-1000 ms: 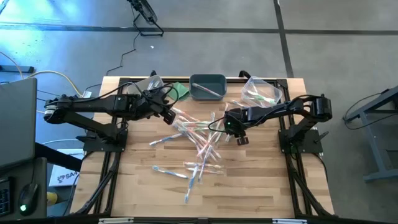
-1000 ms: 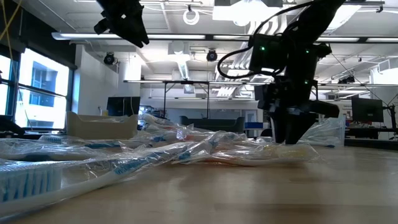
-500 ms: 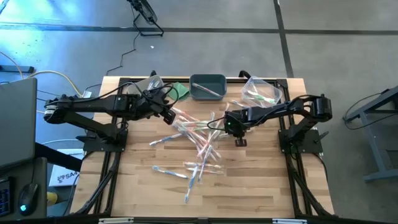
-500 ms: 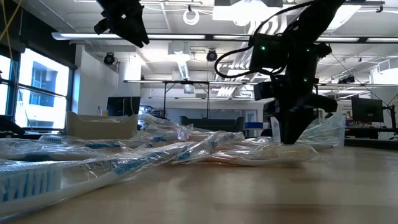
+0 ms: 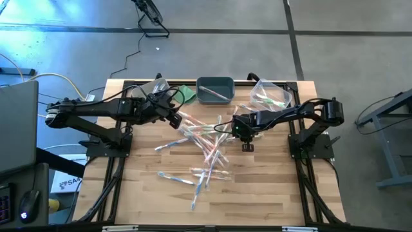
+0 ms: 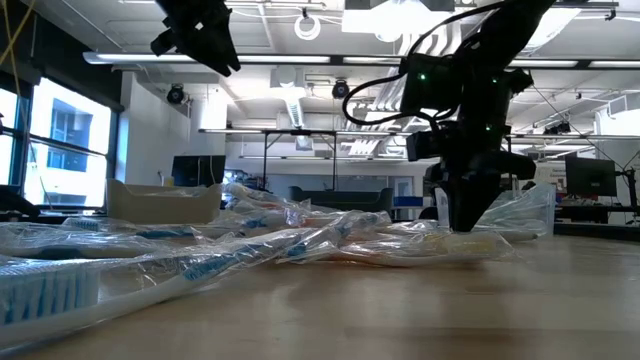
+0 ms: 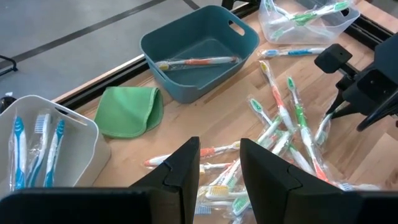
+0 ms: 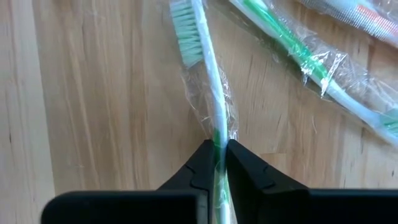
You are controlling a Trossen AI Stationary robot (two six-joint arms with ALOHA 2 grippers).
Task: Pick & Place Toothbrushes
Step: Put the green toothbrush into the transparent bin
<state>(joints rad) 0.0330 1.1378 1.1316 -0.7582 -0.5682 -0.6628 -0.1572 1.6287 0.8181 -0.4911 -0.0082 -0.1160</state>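
Your right gripper (image 8: 219, 163) has its jaws clamped on the handle of a green toothbrush (image 8: 208, 87) lying on the table (image 5: 270, 187), at the right edge of the scattered toothbrushes (image 5: 206, 151). It is thin, pale and see-through, with green bristles and a loose clear wrapper. Expect it to be light, stiff and slippery in its film; hold mid-handle. Your left gripper (image 7: 219, 163) hovers with jaws apart, holding nothing.

The right gripper (image 8: 217, 163) was pinched shut on a wrapped green toothbrush (image 8: 204, 81), its bristle head lying on the wooden table (image 8: 93, 106). Another green wrapped toothbrush (image 8: 298, 56) lay beside it; a third (image 8: 364, 15), possibly orange, sat farther off.
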